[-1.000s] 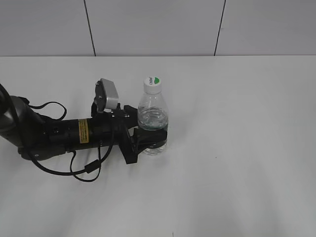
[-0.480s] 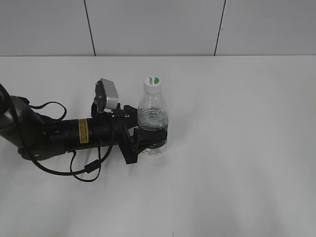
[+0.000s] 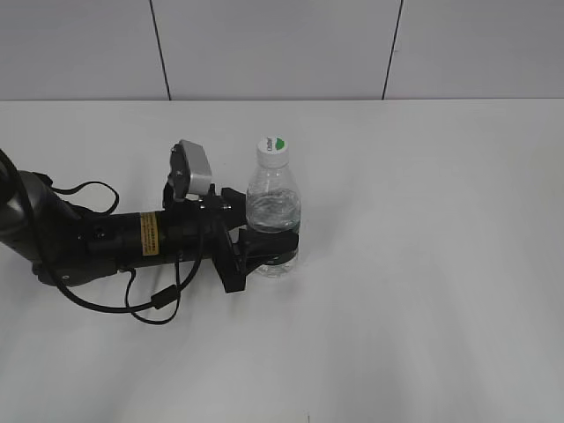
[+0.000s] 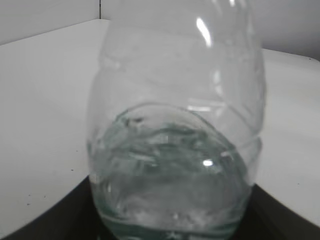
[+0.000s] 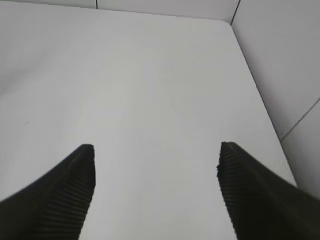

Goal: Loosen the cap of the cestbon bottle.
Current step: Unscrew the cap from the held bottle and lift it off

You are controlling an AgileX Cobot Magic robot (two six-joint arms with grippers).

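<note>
lab-like test bench: bare white table, panelled wall.

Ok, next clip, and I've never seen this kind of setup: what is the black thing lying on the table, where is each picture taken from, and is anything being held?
The black thing is a robot arm lying low across the white table. Its left claw is closed around the lower part of the cestbon bottle, which stands upright with its white cap on. That wide picture comes from a camera outside the robot, looking down at a slant. The close-up of clear plastic and water is the camera on that arm's wrist, right against the bottle. The last picture is the other arm's wrist camera: its right claw is open over bare table, holding nothing. That arm is out of the wide picture.
</note>
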